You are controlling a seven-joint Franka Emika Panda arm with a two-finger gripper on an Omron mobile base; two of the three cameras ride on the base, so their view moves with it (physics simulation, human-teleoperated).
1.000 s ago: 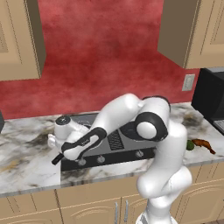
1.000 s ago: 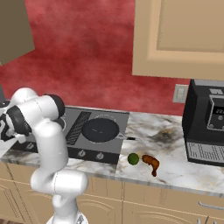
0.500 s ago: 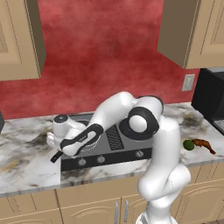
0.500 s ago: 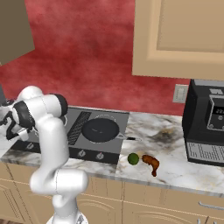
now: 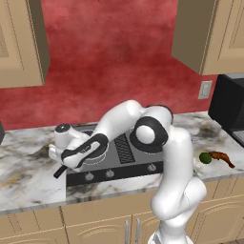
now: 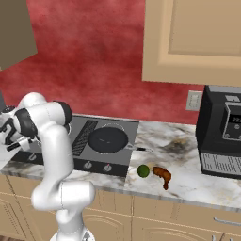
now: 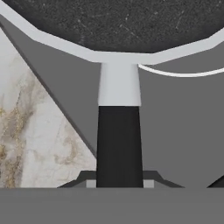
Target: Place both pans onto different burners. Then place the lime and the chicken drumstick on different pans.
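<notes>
My gripper [image 5: 71, 160] is shut on the long black handle [image 7: 119, 140] of one pan [image 7: 122, 22], at the left end of the cooktop [image 5: 125, 164]. This pan [image 5: 98, 149] is mostly hidden under my forearm, its handle end sticking out toward the counter's front. The other pan [image 6: 108, 139] rests on the right burner, handle pointing right. The lime [image 6: 142, 171] and the chicken drumstick [image 6: 162, 174] lie side by side on the marble counter right of the cooktop; from the left side they show as lime [image 5: 205, 157] and drumstick [image 5: 222, 157].
A black coffee machine [image 6: 221, 136] stands at the counter's right end by a wall outlet [image 6: 192, 100]. Upper cabinets [image 6: 193, 37] hang above. Knobs [image 5: 108, 174] line the cooktop's front edge. Marble counter [image 7: 35, 131] lies left of the held pan.
The arm has swung a little further left, carrying the held pan with it. The other pan, lime and drumstick have not moved.
</notes>
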